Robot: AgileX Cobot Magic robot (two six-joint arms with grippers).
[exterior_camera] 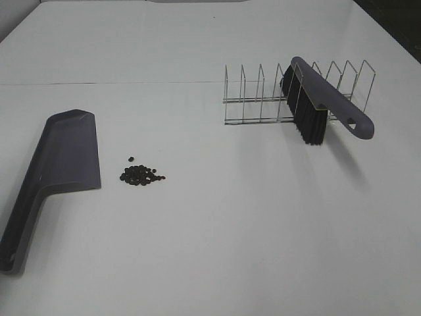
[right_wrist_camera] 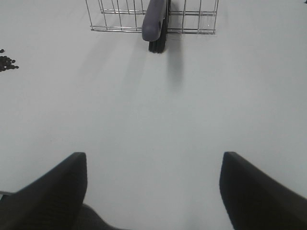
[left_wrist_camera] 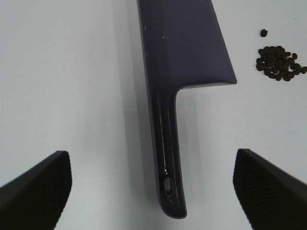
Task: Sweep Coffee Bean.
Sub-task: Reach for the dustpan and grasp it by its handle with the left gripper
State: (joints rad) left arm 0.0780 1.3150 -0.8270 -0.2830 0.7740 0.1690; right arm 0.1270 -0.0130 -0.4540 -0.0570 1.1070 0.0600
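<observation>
Gaping empty, left fingers (left_wrist_camera: 36, 187) and right fingers (right_wrist_camera: 48, 191) hang clear of coffee bean (exterior_camera: 140, 174) beside the dustpan (exterior_camera: 66, 158) edge.

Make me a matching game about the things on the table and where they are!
Things:
1. dustpan
2. coffee beans
3. brush
4. wire rack

Where or how:
A. propped in the rack's slots
B. lying flat, far left
C. a small dark pile just right of the dustpan
D. shiny metal, standing at the back right

Pairs: 1-B, 2-C, 3-A, 4-D
</observation>
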